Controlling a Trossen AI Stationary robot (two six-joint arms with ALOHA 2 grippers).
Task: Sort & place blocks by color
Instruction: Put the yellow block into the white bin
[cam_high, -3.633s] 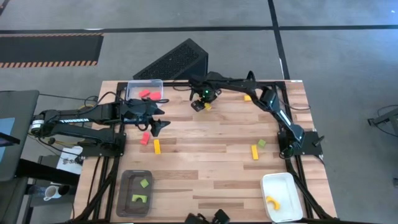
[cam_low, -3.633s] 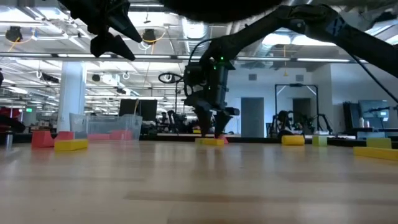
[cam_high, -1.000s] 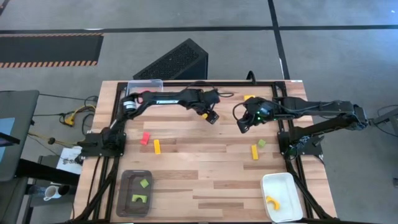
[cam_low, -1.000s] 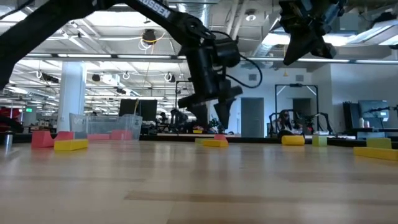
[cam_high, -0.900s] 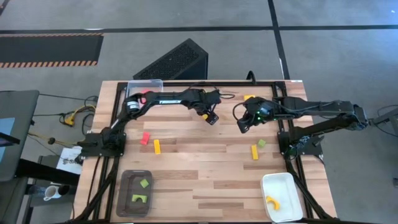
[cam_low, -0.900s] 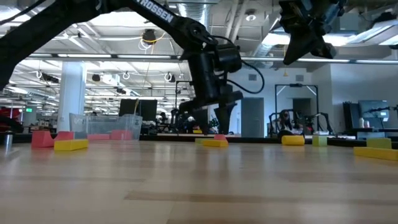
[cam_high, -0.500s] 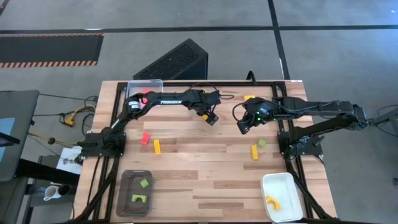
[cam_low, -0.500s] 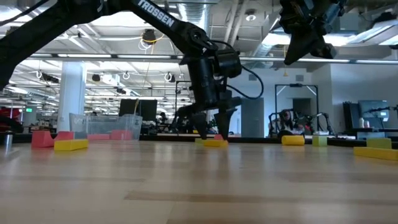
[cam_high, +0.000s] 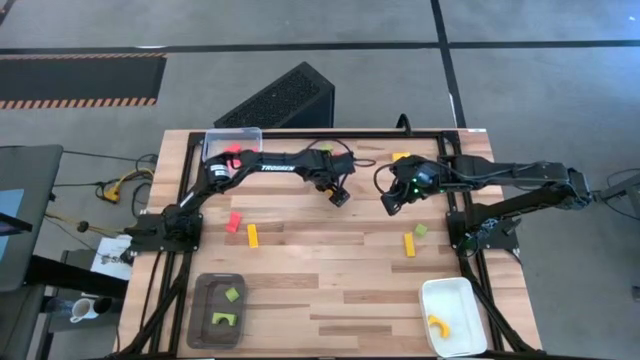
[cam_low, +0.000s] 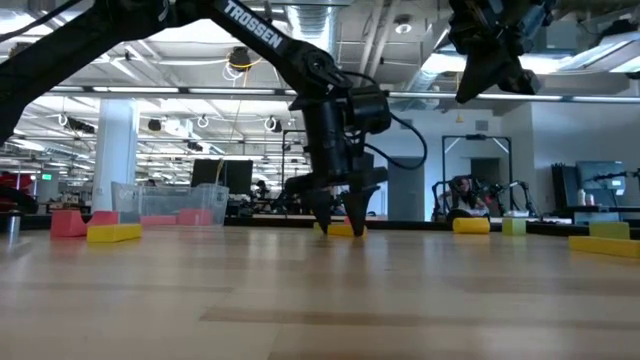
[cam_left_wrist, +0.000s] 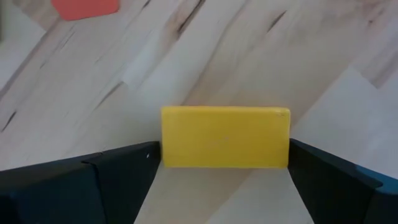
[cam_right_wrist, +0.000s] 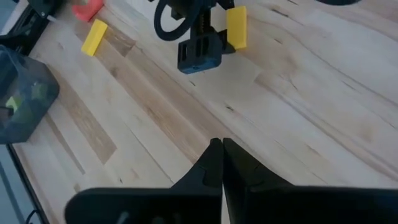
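Note:
My left gripper (cam_high: 338, 194) is open and down at the table near the far middle. Its fingers stand at the two short ends of a yellow block (cam_left_wrist: 225, 137), which lies flat on the wood, also seen in the low view as the yellow block (cam_low: 340, 229). A red block (cam_left_wrist: 84, 7) lies just beyond it. My right gripper (cam_high: 388, 205) is shut with nothing in it, and hangs high above the table to the right (cam_low: 470, 90). Other blocks lie loose: a red block (cam_high: 234, 221), yellow bars (cam_high: 252, 235) (cam_high: 409, 244), a green cube (cam_high: 421, 230). My left gripper comes at the yellow block from above, with one finger (cam_left_wrist: 124, 177) at each short end (cam_left_wrist: 166, 140). The block lies flat on the table. I cannot tell whether the fingers touch it.
A clear tray (cam_high: 232, 146) with red pieces stands at the far left. At the near left is a dark grey tray (cam_high: 219, 308) with green pieces, and at the near right a white tray (cam_high: 452, 315) with a yellow arch. A black box (cam_high: 280, 100) stands beyond the far edge.
My left gripper has come down to the table, staying open, so that its fingertips now stand on either side of the yellow block. The block has moved a little toward the near side.

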